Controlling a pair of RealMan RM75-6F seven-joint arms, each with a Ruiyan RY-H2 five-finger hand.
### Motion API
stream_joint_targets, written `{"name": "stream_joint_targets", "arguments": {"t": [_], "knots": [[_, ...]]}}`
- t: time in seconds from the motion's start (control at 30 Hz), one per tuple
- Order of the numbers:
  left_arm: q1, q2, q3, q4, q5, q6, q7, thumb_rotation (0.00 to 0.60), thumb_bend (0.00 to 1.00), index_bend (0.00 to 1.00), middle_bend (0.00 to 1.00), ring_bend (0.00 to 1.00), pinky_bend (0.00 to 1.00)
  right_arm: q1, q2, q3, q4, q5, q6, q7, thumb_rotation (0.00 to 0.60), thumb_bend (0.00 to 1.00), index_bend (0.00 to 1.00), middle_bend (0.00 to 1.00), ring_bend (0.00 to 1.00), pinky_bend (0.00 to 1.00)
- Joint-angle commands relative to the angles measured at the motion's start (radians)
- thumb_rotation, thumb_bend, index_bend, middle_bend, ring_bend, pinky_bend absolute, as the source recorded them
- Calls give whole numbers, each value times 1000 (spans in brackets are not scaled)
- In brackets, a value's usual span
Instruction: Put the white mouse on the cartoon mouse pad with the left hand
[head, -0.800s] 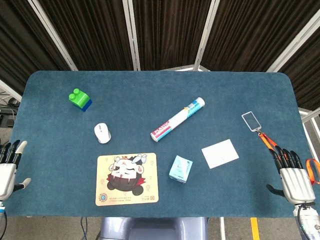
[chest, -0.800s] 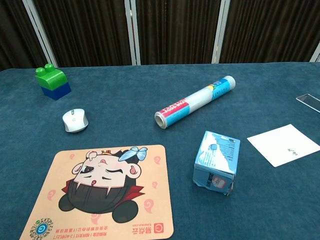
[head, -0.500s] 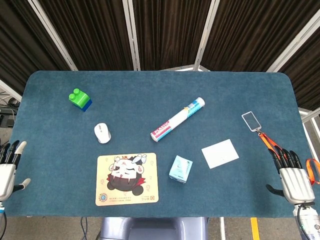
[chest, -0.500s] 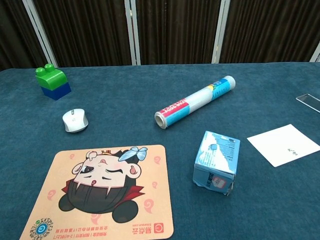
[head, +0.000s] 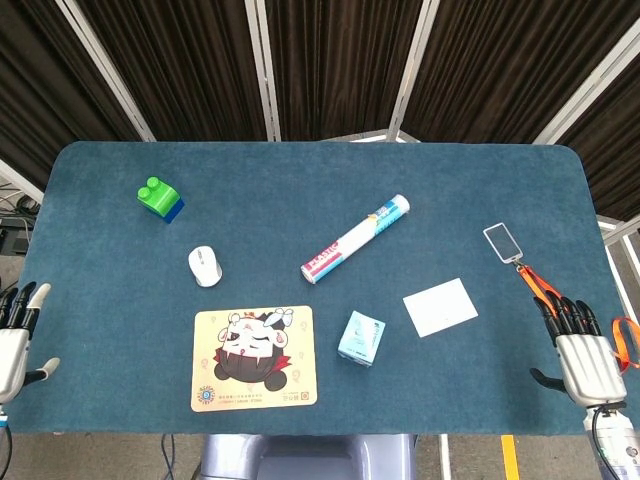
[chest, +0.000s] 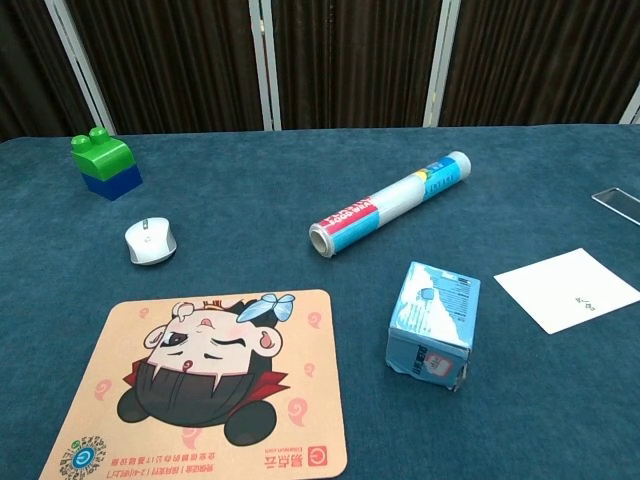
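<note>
One roll (head: 356, 239) beside mouse (head: 205, 266)

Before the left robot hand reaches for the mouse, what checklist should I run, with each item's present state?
1. White mouse lies free on the table: ok.
2. Cartoon mouse pad bare, nothing on it: ok.
3. Left robot hand holds nothing, fingers apart: ok.
4. No object between that hand and the mouse: ok.
5. Right robot hand apart from the task things: ok.
6. Mouse on pad: not ok.
</note>
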Motion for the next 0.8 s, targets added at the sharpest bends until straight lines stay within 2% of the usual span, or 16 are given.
{"name": "stream_joint_targets", "arguments": {"t": [0.03, 0.57, 0.7, 0.8], "knots": [[1, 0, 0, -2, 1, 2, 1, 600, 54, 1, 0, 0, 0, 0, 1, -1, 2, 0, -1, 4, 600, 133, 0, 0, 0, 0], [-12, 1, -1, -2, 5, -18, 11, 600, 55, 20, 0, 0, 0, -10, 5, -3, -1, 0, 15, 10, 600, 135, 0, 0, 0, 0], [-68, 47, 4, -16, 27, -109, 21, 600, 54, 29, 0, 0, 0, -13, 4, -2, -2, 1, 20, 11, 600, 134, 0, 0, 0, 0], [-141, 95, -21, -27, 31, -201, 26, 600, 56, 55, 0, 0, 0, -12, 3, -2, -1, 1, 19, 9, 600, 134, 0, 0, 0, 0]]}}
